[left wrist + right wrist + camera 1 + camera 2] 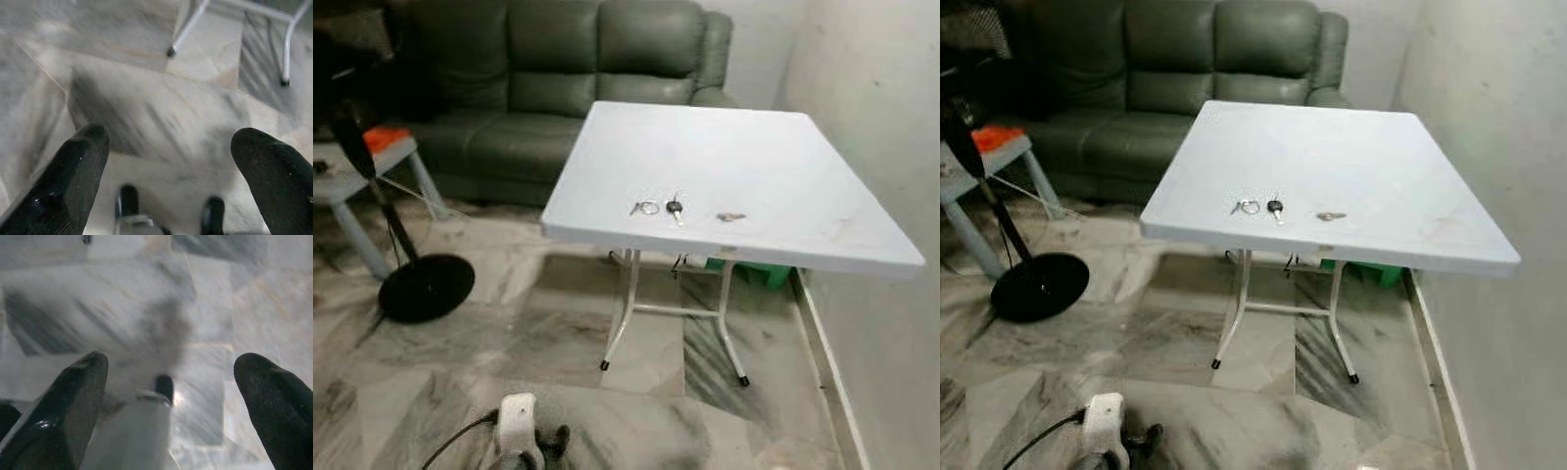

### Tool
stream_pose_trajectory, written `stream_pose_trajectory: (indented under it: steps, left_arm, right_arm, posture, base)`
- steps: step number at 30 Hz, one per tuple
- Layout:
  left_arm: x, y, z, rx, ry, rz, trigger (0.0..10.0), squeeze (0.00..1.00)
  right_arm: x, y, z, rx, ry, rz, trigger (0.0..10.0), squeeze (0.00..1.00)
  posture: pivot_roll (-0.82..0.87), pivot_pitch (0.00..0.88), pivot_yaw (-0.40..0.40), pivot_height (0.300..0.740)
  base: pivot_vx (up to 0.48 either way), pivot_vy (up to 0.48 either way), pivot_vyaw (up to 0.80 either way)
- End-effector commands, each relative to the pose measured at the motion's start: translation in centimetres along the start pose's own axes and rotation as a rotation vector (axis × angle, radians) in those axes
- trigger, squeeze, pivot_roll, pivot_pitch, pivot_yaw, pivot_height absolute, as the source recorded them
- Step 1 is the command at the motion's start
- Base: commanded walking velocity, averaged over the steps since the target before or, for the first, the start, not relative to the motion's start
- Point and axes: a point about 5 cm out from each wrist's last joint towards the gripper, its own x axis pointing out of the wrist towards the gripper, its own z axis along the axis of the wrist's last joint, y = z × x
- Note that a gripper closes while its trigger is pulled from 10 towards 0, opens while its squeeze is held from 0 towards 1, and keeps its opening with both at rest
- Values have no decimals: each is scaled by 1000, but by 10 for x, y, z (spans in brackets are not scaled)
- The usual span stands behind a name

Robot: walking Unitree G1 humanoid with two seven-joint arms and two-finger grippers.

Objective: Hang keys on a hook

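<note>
The keys (674, 208) lie near the front edge of the white table (783, 166), a loose ring (646, 208) just beside them and a small key (730, 216) apart toward the wall; the left claw (171, 156) and right claw (171, 387) hang low over the marble floor (558, 343), both wide and empty, well apart from the keys; no writing is readable.
</note>
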Motion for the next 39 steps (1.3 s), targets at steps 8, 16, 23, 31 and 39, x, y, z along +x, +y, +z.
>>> stream_pose_trajectory:
  steps: [8,16,23,31,39]
  left_arm:
    - [7,-24,40,29,-189,-135,10000,0]
    - [6,-50,99,92,-432,-294,10000,0]
    - [-6,-60,144,160,-609,-344,10000,0]
    - [-22,-55,172,186,-754,-260,10000,0]
    - [-51,-57,182,144,-861,-262,10000,0]
  right_arm:
    - [6,4,52,-44,-258,66,10000,0]
    - [1,23,111,-61,-570,205,10000,1000]
    - [-19,39,158,-117,-826,263,10000,1000]
    - [-39,37,182,-112,-963,203,10000,1000]
    - [-67,43,203,-162,-1052,201,10000,0]
  posture:
    - [-3,0,-13,740]
    - [0,0,-14,740]
    - [0,0,-13,740]
    - [-6,0,-8,740]
    - [-4,0,-10,740]
  base:
    - [0,0,0]
    - [0,0,0]
    - [0,0,0]
    - [0,0,0]
    - [0,0,0]
